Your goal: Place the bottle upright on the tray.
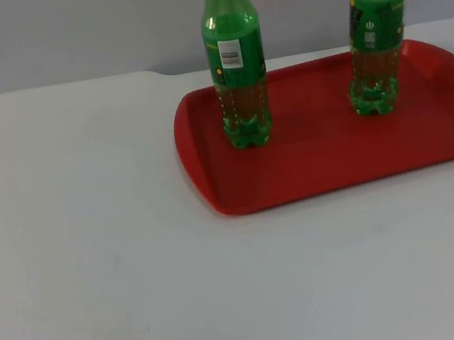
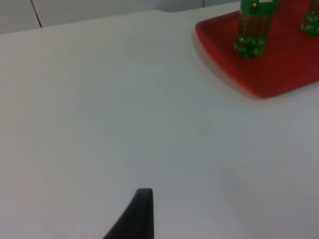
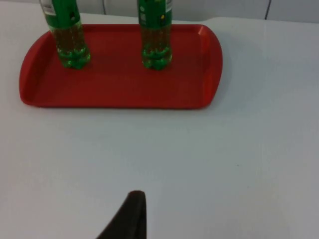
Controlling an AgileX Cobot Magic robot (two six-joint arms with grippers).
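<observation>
Of the left pincer [image 2: 142, 211] one black fingertip is seen, hanging over bare white bench [image 1: 91, 245] well apart from the tray; whether it is open or closed I cannot tell. The right pincer [image 3: 129, 214] likewise hangs above the bench on the near side of the tray, gripping nothing visible, its state also not to be told. Both arms look to be waiting.

Outward lies the flat red plastic tray [image 1: 314, 168], its raised rim there to keep things from sliding off. On it stand two green clear plastic bottles, well apart, both upright on their lobed bases: the left green bottle [image 1: 238, 72] and the right green bottle [image 1: 374, 32]. By my judgement the task looks done.

The left bottle's green label bears a white barcode patch; the right one's has small marks too fine to read. No brand is legible.
</observation>
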